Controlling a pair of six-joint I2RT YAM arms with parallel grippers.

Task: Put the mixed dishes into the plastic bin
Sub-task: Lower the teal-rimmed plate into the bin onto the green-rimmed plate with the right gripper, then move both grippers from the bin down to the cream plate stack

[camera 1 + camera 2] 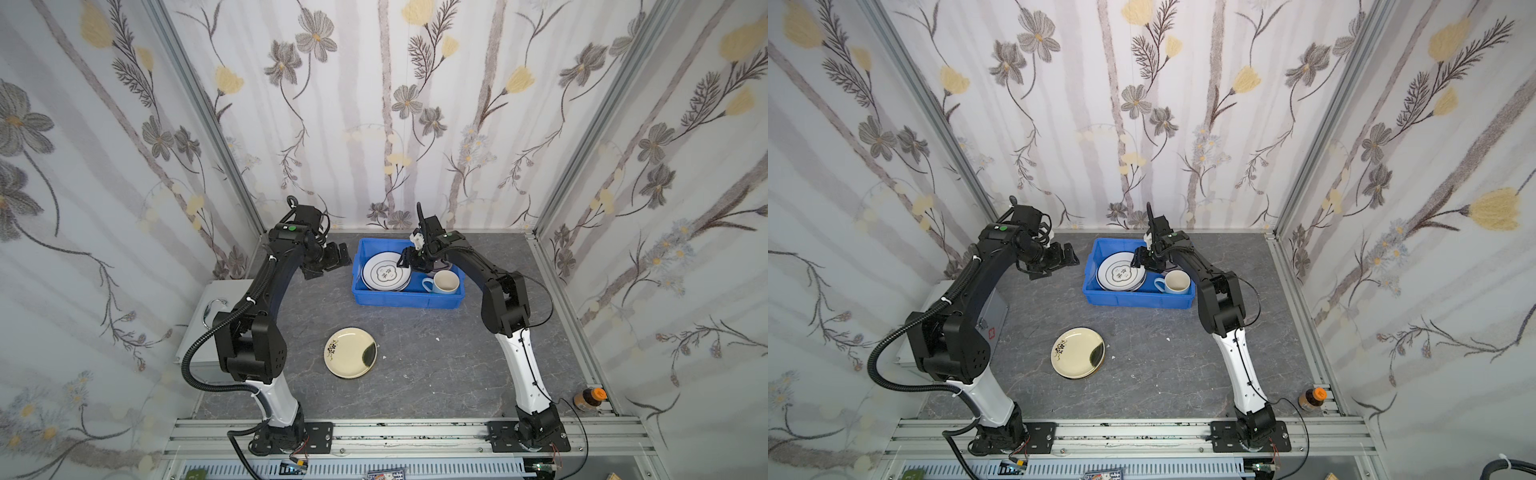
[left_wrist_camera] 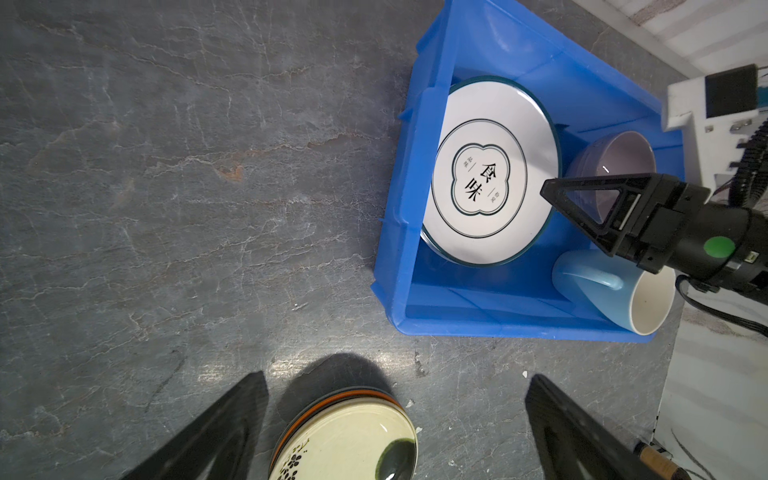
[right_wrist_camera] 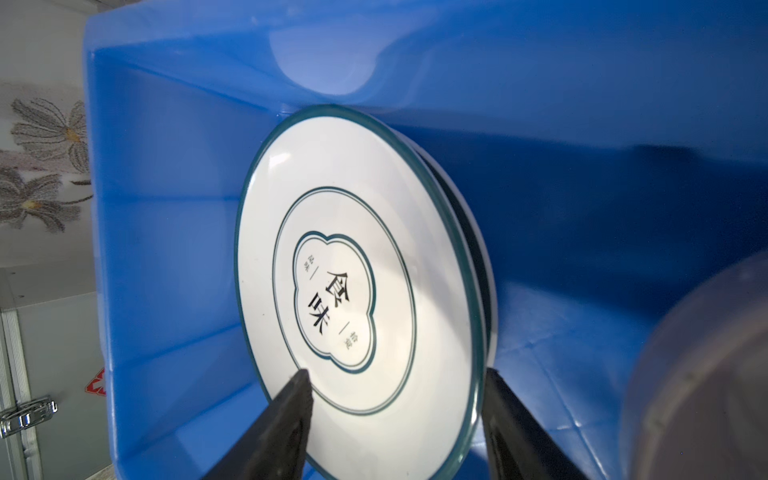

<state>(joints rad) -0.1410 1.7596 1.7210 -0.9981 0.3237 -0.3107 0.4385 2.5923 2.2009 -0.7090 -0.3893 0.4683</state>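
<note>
Right pincer (image 3: 397,378) gapes astride white plate (image 3: 353,208) rim inside blue bin (image 3: 166,166), lilac bowl (image 2: 611,158) and mug (image 2: 602,303) close beside

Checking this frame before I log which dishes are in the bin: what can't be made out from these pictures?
- Lilac bowl: in both top views mostly hidden by the right end effector; blurred at the right wrist view's edge.
- Behind the white plate: only a dark-edged sliver shows, right wrist view; pattern hidden.
- Under the cream plate: orange and black rims show in left wrist view; faces covered, stack cut off by the frame.
</note>
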